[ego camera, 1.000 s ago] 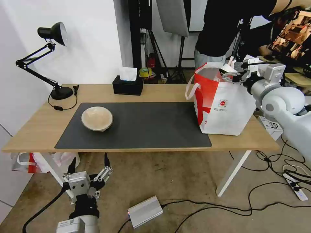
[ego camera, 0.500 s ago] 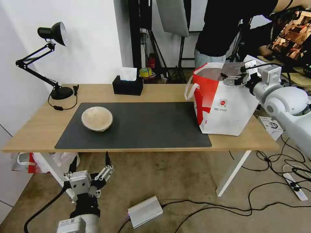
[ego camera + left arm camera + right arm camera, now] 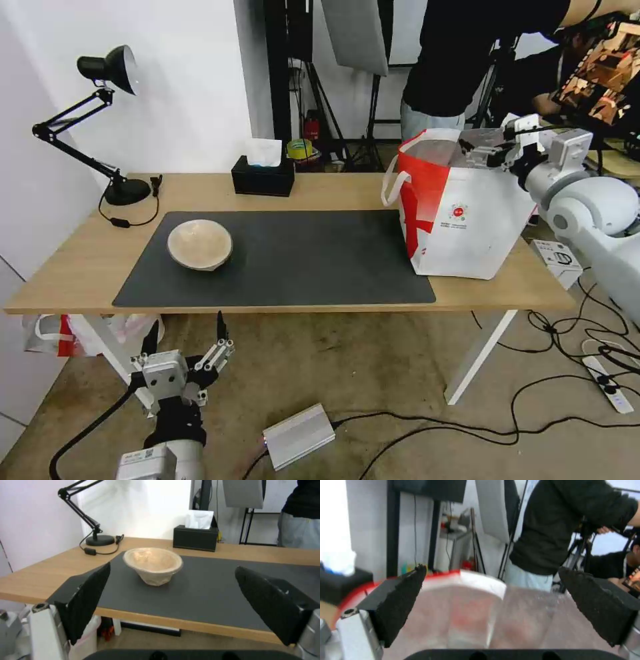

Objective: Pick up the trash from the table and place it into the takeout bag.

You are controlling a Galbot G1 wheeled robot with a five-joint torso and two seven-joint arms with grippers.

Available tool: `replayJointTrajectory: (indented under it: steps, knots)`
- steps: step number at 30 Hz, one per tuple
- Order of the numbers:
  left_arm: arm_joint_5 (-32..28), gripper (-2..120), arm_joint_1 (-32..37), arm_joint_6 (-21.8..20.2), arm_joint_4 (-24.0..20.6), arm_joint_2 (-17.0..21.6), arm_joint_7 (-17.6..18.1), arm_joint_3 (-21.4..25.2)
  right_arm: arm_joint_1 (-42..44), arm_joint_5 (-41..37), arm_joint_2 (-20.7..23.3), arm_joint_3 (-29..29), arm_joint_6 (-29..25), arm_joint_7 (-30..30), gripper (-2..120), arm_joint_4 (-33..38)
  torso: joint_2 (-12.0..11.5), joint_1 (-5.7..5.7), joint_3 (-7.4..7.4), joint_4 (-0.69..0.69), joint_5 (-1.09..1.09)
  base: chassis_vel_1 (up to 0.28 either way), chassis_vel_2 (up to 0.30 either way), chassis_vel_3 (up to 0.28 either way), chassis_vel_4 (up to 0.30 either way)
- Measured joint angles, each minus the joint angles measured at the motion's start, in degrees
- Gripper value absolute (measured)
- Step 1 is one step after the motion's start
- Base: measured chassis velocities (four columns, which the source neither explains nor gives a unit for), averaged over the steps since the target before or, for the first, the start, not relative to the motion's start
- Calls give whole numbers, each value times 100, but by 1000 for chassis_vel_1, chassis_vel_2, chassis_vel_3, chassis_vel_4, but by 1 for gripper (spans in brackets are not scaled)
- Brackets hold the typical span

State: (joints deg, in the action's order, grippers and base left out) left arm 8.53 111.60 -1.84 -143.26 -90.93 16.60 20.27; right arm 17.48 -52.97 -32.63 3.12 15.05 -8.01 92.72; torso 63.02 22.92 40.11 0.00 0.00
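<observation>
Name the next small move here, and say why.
Probably lift the left hand toward the shallow tan bowl. It is the one piece of trash left on the table; that hand hangs open below the near edge, while the right hand is open and empty over the takeout bag.

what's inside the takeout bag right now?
Silvery lining shows through the open top of the takeout bag, where the open, empty right gripper hangs. Its walls hide the bottom, so its contents cannot be seen. The shallow tan bowl sits on the mat.
</observation>
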Motion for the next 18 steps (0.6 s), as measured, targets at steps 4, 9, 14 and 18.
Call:
replayJointTrajectory:
  steps: [4, 9, 14, 18]
  knots:
    - [1, 100, 4, -1, 0, -6, -1, 3, 125, -256, -23, -189, -320, -185, 100, 298, 0, 0, 0, 0, 0, 0, 0, 0, 0]
    - [5, 100, 25, -1, 0, -13, -1, 23, 382, -474, -104, -459, -794, -392, 100, 666, 0, 0, 0, 0, -1, 0, 0, 0, 0]
    - [7, 100, 36, 1, 0, -24, -2, 29, 1023, -533, -178, -1065, -1388, -699, 100, 1372, 0, 0, 0, 1, -1, 0, 0, 0, 0]
    - [7, 100, 36, 2, 1, -22, -1, 34, 1558, -543, -149, -1392, -1506, -804, 100, 1854, 0, 0, 0, 0, 0, 0, 0, 0, 0]
